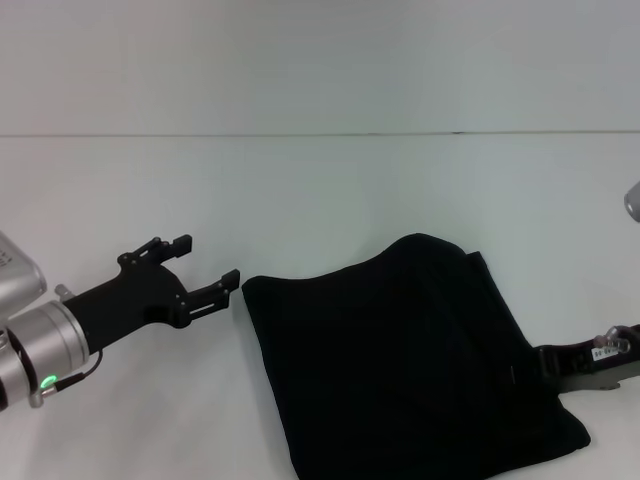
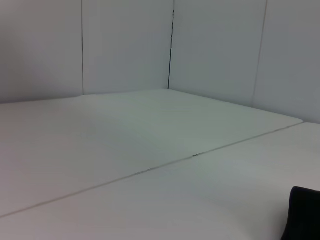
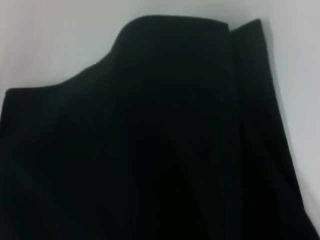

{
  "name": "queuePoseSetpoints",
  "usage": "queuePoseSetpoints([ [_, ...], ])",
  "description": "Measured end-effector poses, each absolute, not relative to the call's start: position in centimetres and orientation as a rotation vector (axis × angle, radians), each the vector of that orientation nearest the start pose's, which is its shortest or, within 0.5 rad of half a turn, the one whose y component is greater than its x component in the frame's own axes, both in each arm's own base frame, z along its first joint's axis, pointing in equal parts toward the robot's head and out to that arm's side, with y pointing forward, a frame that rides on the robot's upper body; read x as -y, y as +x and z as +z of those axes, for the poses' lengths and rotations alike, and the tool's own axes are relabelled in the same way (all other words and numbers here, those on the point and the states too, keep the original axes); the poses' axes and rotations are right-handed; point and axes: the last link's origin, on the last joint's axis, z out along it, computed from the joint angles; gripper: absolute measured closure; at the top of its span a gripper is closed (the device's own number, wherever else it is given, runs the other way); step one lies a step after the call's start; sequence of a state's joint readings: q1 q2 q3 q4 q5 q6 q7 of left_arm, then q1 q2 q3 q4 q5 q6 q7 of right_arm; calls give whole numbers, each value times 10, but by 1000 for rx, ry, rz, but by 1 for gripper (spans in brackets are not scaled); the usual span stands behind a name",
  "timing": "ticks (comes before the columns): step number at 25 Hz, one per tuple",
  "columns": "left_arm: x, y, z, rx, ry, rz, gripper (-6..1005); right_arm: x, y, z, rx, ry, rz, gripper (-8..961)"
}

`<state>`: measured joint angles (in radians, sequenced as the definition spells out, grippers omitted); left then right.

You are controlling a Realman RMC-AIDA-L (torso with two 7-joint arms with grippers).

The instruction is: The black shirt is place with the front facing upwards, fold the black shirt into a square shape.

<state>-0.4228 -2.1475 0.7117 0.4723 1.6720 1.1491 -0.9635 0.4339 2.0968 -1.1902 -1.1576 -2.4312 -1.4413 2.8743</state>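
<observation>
The black shirt (image 1: 400, 360) lies folded, roughly square, layered edges at three o'clock. My left gripper (image 1: 208, 268) is released at nine o'clock; my right gripper's (image 1: 575, 368) state I cannot tell.

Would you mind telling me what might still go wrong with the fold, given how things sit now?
1. The right tool sits at the black shirt's right edge, so pulling away could drag that edge and loosen the stacked layers seen in the right wrist view.
2. The shirt's far edge is curved and uneven, so the result may read as lopsided, not square.
3. The open left tool hovers just beside the shirt's left corner and could snag it.
</observation>
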Motion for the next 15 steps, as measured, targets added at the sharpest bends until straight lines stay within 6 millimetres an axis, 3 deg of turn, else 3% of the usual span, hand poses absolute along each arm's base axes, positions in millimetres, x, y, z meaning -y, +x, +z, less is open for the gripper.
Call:
queuePoseSetpoints([
  [13, -326, -313, -35, 610, -2293, -612, 126, -332, 272, 9, -1825, -2104, -14, 745],
  [15, -325, -313, -36, 609, -2302, -614, 126, -331, 275, 11, -1828, -2097, -4, 902],
])
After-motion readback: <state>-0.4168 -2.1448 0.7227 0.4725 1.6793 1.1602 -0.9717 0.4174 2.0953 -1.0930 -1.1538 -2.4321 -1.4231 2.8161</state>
